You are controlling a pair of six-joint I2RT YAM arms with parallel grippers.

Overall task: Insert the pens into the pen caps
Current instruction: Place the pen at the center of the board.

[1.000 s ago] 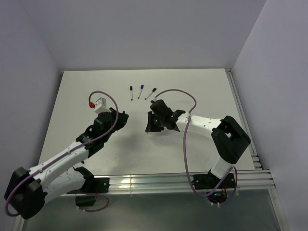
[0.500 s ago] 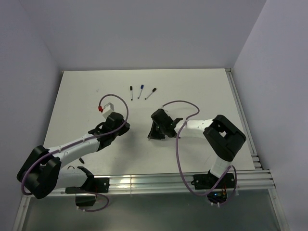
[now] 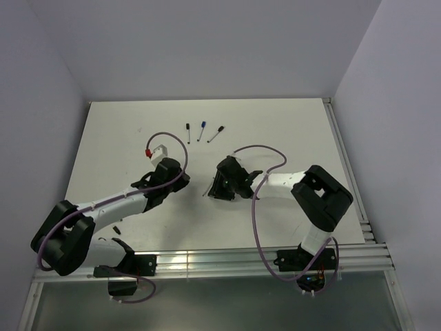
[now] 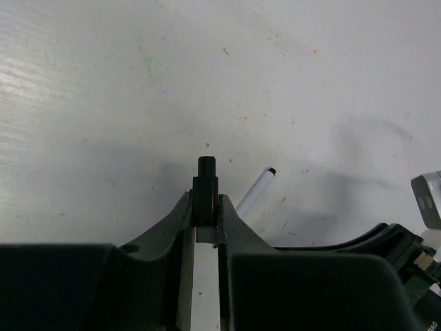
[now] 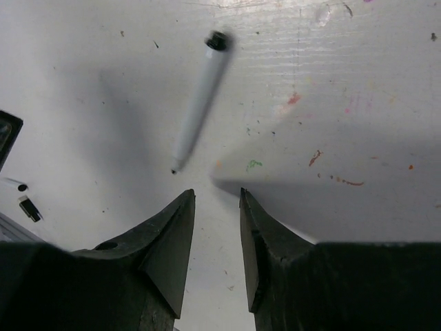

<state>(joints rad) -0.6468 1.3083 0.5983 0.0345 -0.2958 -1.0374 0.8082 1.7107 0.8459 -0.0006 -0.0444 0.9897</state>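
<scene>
Over the last second the left arm (image 3: pixel 110 203) has been brought down and laid low along the near left of the table (image 3: pixel 296 131). The left gripper (image 4: pixel 207 201) is kept closed narrowly on a black cap (image 4: pixel 207 181), which stands out past the fingertips and is aimed roughly toward the right.

In the same second the right gripper (image 5: pixel 217 196) has been brought down and its jaws let partly apart, so nothing is held there. The pen (image 5: pixel 200 103) has thereby been released and lies loose on the table just beyond the right fingertips. It is touched by neither finger, its fine tip nearest the gripper.

For the task this is judged a reset: the pen must be taken up again before it can be pushed into the cap.

The right arm (image 3: pixel 289 181) is folded at the elbow and reached leftward, wrist low. Three other pens (image 3: pixel 202 129) are seen in a row at the far middle, well apart from both grippers.
</scene>
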